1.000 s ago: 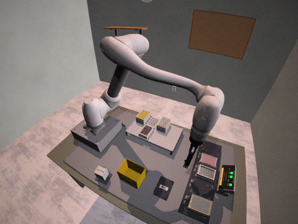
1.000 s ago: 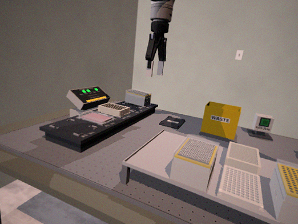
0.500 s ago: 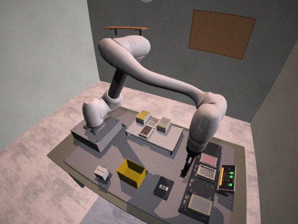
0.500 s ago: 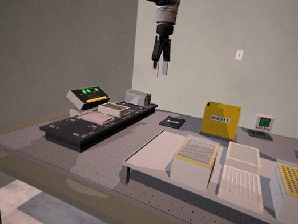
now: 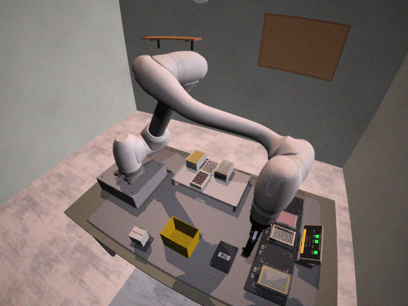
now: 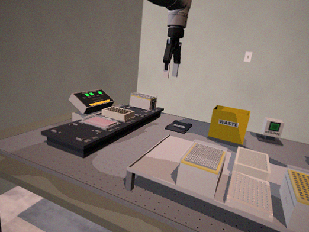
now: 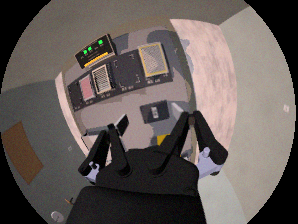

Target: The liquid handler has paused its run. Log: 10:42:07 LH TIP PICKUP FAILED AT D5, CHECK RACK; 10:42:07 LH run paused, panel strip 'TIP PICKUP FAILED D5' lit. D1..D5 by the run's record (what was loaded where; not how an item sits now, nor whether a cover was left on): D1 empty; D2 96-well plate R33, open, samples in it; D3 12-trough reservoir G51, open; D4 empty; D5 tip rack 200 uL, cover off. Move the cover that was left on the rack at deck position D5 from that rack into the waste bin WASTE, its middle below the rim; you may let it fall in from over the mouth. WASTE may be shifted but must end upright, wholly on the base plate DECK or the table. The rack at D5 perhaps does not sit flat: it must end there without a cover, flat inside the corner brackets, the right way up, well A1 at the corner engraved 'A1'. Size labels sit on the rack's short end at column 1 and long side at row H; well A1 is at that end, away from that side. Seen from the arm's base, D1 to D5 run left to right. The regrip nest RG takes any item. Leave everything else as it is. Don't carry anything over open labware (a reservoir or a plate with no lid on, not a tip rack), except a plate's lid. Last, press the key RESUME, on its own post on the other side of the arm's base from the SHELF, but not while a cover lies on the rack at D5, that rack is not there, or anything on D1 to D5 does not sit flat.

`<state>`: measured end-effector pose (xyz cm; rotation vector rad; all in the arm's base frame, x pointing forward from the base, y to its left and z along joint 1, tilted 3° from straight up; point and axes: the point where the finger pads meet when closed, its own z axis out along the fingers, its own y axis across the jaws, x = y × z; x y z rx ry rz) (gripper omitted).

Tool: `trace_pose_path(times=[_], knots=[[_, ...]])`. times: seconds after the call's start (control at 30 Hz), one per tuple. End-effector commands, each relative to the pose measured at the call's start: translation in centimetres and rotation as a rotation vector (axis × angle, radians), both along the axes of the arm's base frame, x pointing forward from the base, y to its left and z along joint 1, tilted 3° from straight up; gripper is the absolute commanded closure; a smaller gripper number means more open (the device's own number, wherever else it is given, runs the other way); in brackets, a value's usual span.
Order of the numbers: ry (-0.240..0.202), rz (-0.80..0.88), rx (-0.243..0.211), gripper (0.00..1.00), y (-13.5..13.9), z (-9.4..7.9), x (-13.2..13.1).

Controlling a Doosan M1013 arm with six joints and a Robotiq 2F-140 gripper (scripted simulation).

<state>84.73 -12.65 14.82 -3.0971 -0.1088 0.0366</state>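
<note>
One claw [image 6: 170, 72] noted high above bench [image 6: 107, 161], fingers spread wide, gripping nothing, presumably pre-set for the covered rack at D5 [image 5: 274, 278].

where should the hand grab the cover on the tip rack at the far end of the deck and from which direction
Probably from straight above. The cover lies flat on top of the rack, with only its rim exposed. Close the open hand across the cover's two long edges, the narrower span, and lift straight up.
</note>
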Motion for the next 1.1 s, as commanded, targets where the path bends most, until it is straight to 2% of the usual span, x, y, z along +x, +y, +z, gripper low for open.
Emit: trace_pose_path(times=[0.0,0.2,0.4,0.77,0.83,1.07], knots=[[0.0,0.0,0.0,0.23,-1.6,0.0,0.2],[0.0,0.0,0.0,0.23,-4.6,-0.2,0.4],[0.0,0.0,0.0,0.23,-5.4,-0.2,0.5],[0.0,0.0,0.0,0.23,-4.9,-0.3,6.0],[0.0,0.0,0.0,0.23,-4.9,-0.3,6.0],[0.0,0.0,0.0,0.23,-4.6,-0.4,9.5]])
